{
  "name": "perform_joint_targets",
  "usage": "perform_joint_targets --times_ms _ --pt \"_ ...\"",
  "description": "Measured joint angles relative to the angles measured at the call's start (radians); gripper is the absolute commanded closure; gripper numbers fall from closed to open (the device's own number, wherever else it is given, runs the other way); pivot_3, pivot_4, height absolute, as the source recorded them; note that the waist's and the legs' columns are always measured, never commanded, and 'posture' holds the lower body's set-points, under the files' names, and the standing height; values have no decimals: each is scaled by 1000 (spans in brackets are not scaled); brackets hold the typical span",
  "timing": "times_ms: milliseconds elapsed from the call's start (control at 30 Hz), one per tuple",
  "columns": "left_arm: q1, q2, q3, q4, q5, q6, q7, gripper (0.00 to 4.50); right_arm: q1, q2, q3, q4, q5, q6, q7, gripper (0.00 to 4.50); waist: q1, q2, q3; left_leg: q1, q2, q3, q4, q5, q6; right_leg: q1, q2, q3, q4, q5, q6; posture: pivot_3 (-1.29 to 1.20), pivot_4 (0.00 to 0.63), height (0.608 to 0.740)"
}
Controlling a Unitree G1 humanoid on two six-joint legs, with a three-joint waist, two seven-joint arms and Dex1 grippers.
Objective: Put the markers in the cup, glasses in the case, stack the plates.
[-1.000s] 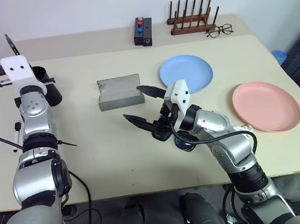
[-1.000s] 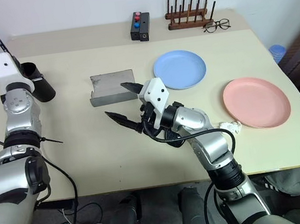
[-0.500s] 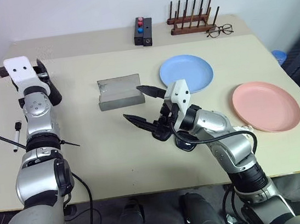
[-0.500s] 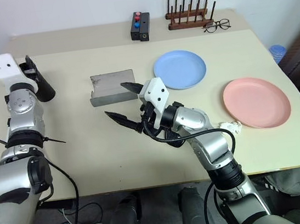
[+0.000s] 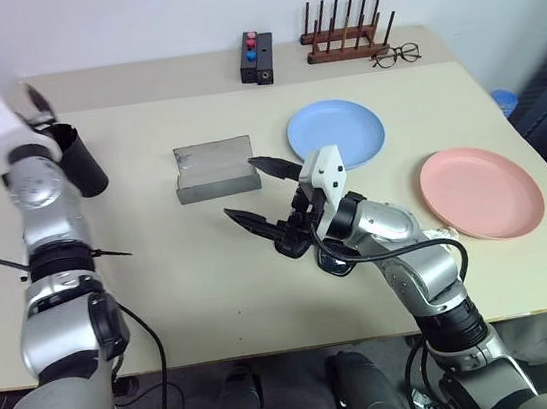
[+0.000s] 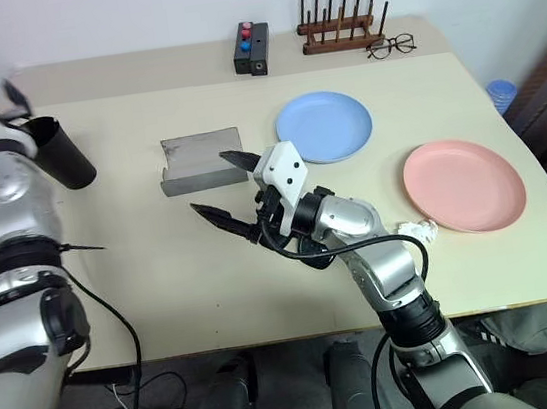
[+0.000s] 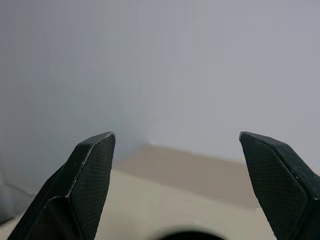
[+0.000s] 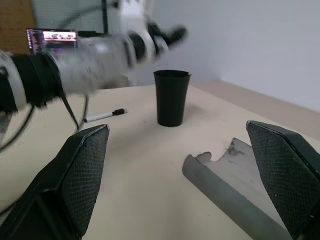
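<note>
Standing upright near the table's (image 5: 216, 303) left edge, the cup (image 6: 57, 152) has the left gripper (image 6: 9, 98) spread wide and empty off to its left, while the right gripper (image 5: 257, 194), likewise spread, hovers before the open case (image 5: 213, 169).

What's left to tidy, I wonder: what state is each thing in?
Cup: upright, contents hidden.
White marker: lying on the table, outside the cup.
Case: open, empty.
Sunglasses: on the table under the right wrist, partly hidden.
Blue plate: flat, unstacked.
Pink plate: flat, apart from the blue one.
Left gripper: open, empty.
Right gripper: open, empty.
</note>
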Motion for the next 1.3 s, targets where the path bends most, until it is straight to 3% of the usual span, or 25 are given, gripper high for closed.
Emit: perform_joint_targets --times_ms 267,400,567,667,1133,1233,1300 --pt "326 119 76 -372 -77 627 -17 214 14 -20 -7 3 1 -1 7 0 11 -2 -1 0 0 0 1 1 -1 1 0 0 0 0 0 0 150 740" --pt "350 132 120 -413 -170 1006 -57 214 12 -18 -5 19 1 -11 21 0 12 -2 -1 0 0 -1 2 1 -1 1 0 0 0 0 0 0 150 740" --pt "341 144 87 -387 -204 1252 -133 214 9 -14 -3 35 0 -16 26 0 6 -2 -1 0 0 -1 1 1 -1 0 0 0 1 0 0 0 150 740" --pt "317 181 56 -342 -185 1280 -161 214 9 -14 -3 38 -1 -21 24 0 5 -2 -1 1 0 -1 1 1 -1 0 0 0 1 0 -1 0 150 740" --pt "219 184 30 -135 -115 1171 -181 214 32 -22 -4 27 -12 -21 1 0 8 -2 -1 2 0 -1 0 1 -2 1 0 0 1 0 -1 0 150 740" --pt "215 177 45 -130 -115 1172 -174 1108 32 -22 -4 27 -14 -21 1 0 7 -2 -1 2 0 -1 0 1 -2 1 0 0 1 0 -1 0 150 740" --pt "219 173 69 -132 -115 1173 -156 2007 32 -22 -4 27 -16 -21 1 0 7 -2 -1 2 0 -1 0 1 -2 1 0 0 1 0 -1 0 150 740"
